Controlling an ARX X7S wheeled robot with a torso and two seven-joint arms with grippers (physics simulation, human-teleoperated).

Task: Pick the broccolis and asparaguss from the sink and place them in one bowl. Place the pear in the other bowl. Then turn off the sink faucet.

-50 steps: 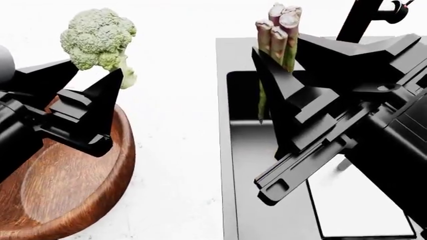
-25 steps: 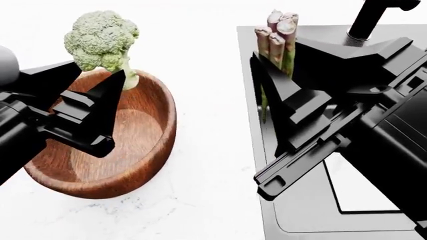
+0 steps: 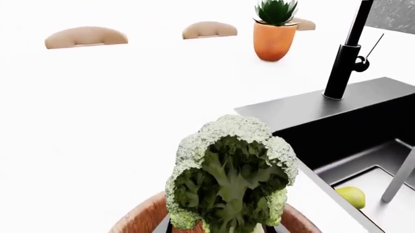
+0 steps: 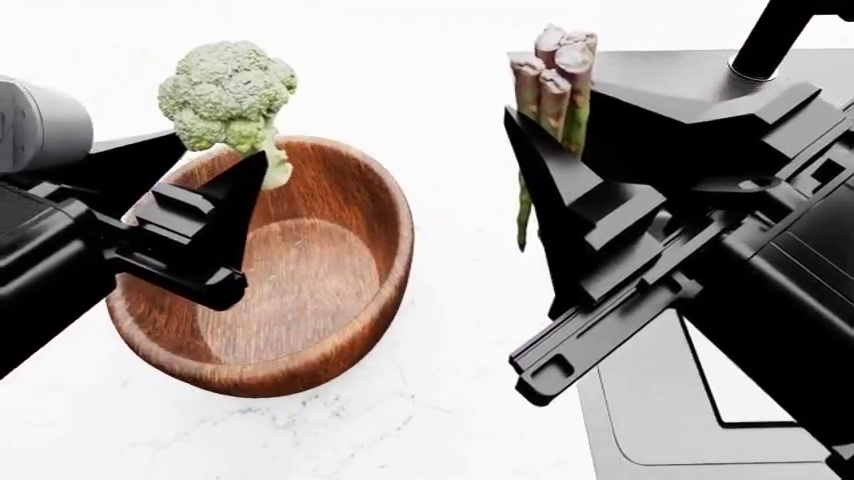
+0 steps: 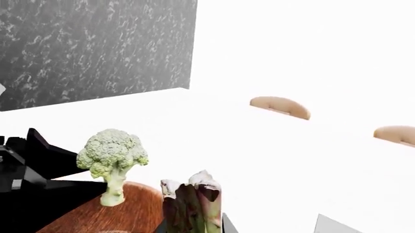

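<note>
Left tool (image 4: 234, 185) clamped on broccoli (image 4: 230, 90) above wooden bowl (image 4: 340, 330), right tool (image 4: 561, 150) raised — gripping asparagus (image 4: 558, 80).

Wooden bowl (image 4: 350, 290) shifted right (sink (image 4: 694, 420) too).

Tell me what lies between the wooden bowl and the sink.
Nothing rests there: in the head view, only bare white counter separates the wooden bowl from the sink. The held asparagus hangs above that stretch.

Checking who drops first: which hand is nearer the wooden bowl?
Left. The left hand holds the broccoli right over the wooden bowl's far rim. The right hand, gripping the asparagus, sits off to the bowl's side, at the sink edge.
</note>
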